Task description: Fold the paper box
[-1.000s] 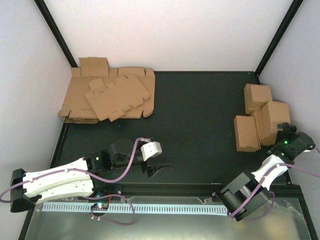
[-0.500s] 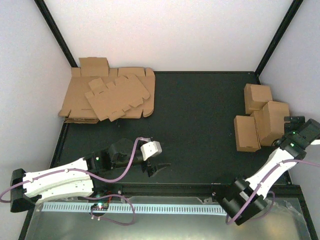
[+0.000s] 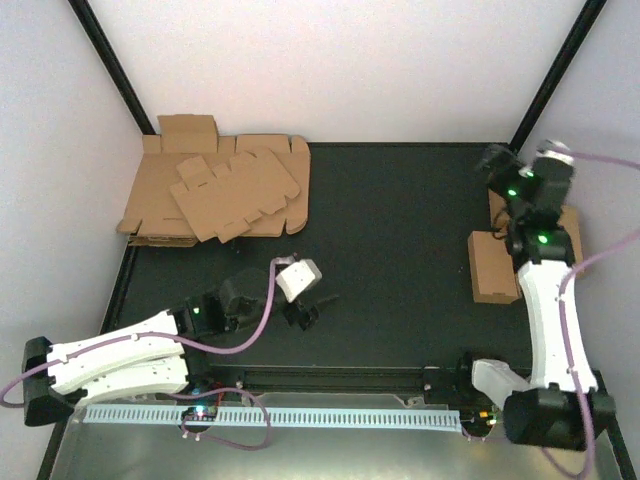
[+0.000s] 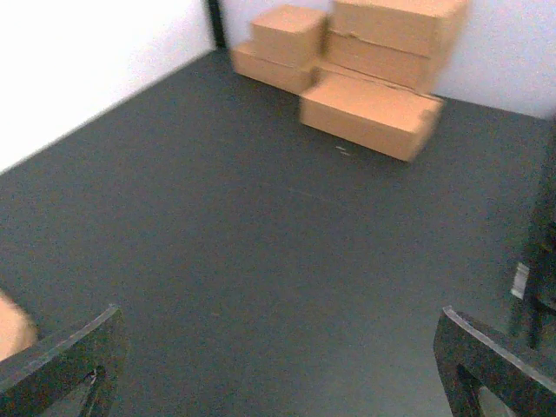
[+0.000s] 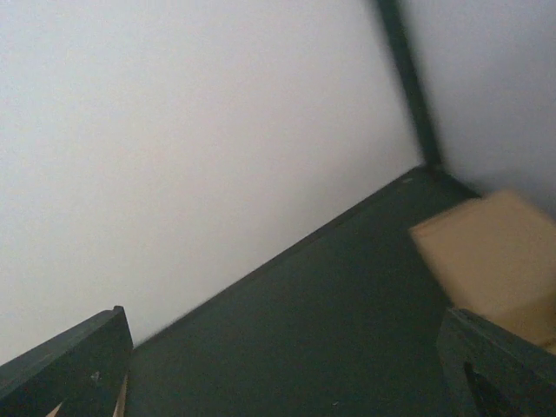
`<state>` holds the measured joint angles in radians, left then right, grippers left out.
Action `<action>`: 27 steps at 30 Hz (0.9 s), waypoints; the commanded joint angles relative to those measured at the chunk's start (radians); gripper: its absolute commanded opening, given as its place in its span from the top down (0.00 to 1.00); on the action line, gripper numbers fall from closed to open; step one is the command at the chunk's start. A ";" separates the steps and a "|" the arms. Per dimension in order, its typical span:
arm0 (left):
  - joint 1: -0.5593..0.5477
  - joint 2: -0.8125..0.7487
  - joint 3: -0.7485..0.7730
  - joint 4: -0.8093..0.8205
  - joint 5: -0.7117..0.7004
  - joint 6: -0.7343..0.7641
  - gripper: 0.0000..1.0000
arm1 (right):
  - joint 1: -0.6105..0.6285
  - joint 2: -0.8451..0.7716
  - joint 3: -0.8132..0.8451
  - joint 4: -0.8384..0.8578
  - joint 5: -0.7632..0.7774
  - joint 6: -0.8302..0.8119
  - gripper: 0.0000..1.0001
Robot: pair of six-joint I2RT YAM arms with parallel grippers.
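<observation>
The paper box [image 3: 235, 195] lies flat and unfolded at the far left corner of the tabletop [image 3: 400, 250]. It rests, a little turned, on top of the heap of blanks [image 3: 150, 205], which are of the same brown cardboard. No gripper touches it.

The left gripper [image 3: 308, 308] hangs well above the tabletop near the near edge, left of the middle and well apart from the paper box. In its wrist view we see its fingers [image 4: 65, 360] standing at the two lower corners of the picture, spread wide. Between them there is only the dark surface; they hold nothing.

The right gripper [image 3: 497, 165] is lifted high near the far right corner, above the folded boxes [image 3: 493, 268]. From the wrist camera its fingers [image 5: 74, 360] are also spread wide, one at each lower corner, and nothing is between them. This view is blurred; we see the white wall, a strip of tabletop and one brown box [image 5: 486, 261] on the right.

The folded boxes stand together along the right edge of the tabletop, touching each other. In the left wrist view they [image 4: 369, 113] look stacked, at least one sitting on another. All of them are closed, so we cannot tell what is inside. In the top view the right arm hides part of this group.
</observation>
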<state>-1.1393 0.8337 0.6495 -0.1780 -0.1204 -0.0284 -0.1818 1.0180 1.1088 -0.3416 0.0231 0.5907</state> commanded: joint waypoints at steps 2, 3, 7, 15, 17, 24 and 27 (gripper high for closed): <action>0.118 -0.021 0.072 0.007 -0.177 0.025 0.01 | 0.283 0.120 0.030 0.146 0.102 -0.242 0.00; 0.162 -0.023 0.071 0.009 -0.173 0.018 0.01 | 0.323 0.134 0.015 0.180 0.098 -0.279 0.01; 0.360 -0.044 0.038 0.044 -0.124 -0.034 0.01 | 0.435 0.159 -0.106 0.351 0.064 -0.377 0.01; 0.618 -0.084 -0.094 0.174 -0.208 -0.129 0.01 | 0.465 0.107 -0.524 0.699 -0.015 -0.294 0.23; 0.643 -0.098 -0.147 0.226 -0.241 -0.123 0.01 | 0.467 0.090 -0.608 0.764 -0.042 -0.332 0.02; 0.711 -0.079 -0.248 0.340 -0.306 -0.075 0.01 | 0.468 -0.025 -0.796 0.946 0.036 -0.426 0.01; 0.720 -0.056 -0.262 0.368 -0.310 -0.068 0.01 | 0.466 -0.010 -0.734 0.807 0.066 -0.406 0.01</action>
<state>-0.4362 0.7570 0.3882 0.0788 -0.3859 -0.1108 0.2802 1.0077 0.3164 0.4450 0.0322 0.2070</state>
